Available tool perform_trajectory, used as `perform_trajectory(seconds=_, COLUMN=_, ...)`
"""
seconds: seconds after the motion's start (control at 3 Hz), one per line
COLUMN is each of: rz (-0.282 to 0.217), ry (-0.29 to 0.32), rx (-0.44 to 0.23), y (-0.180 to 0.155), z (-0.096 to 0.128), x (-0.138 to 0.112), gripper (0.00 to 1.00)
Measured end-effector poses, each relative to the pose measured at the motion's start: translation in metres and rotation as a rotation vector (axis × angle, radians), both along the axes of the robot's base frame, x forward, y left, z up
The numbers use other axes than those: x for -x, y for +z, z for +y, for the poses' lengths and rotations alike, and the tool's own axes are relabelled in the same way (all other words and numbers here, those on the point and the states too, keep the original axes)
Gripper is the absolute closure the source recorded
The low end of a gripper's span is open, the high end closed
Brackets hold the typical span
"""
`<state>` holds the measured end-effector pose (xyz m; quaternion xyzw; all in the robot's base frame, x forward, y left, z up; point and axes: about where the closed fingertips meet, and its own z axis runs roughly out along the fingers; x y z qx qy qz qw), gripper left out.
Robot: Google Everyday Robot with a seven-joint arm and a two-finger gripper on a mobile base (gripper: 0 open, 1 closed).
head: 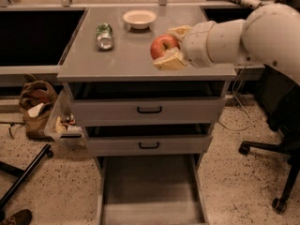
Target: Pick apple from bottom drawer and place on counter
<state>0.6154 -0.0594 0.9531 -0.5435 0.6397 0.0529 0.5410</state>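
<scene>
The red apple (161, 46) with a yellowish patch is held between the tan fingers of my gripper (169, 47), which is shut on it. The gripper hangs over the right part of the grey counter (117, 60), well above its surface and behind the front edge. My white arm reaches in from the right. The bottom drawer (150, 191) stands pulled open below, its grey floor bare.
A green-labelled can (104, 35) lies on its side at the counter's back left. A white bowl (139, 18) sits at the back middle. Two shallower drawers with black handles (149, 109) are shut. A chair base (276, 172) stands to the right, a bag (35, 108) to the left.
</scene>
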Motion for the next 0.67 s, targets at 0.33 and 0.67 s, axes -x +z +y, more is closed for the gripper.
perform_trajectory(seconds=0.33, rz=0.019, ry=-0.031, rx=0.029, y=-0.009, z=0.005, x=-0.055, gripper=1.00)
perform_trajectory(seconds=0.67, rz=0.084, ry=-0.010, rx=0.077, y=-0.029, z=0.021, x=-0.096, gripper=1.00)
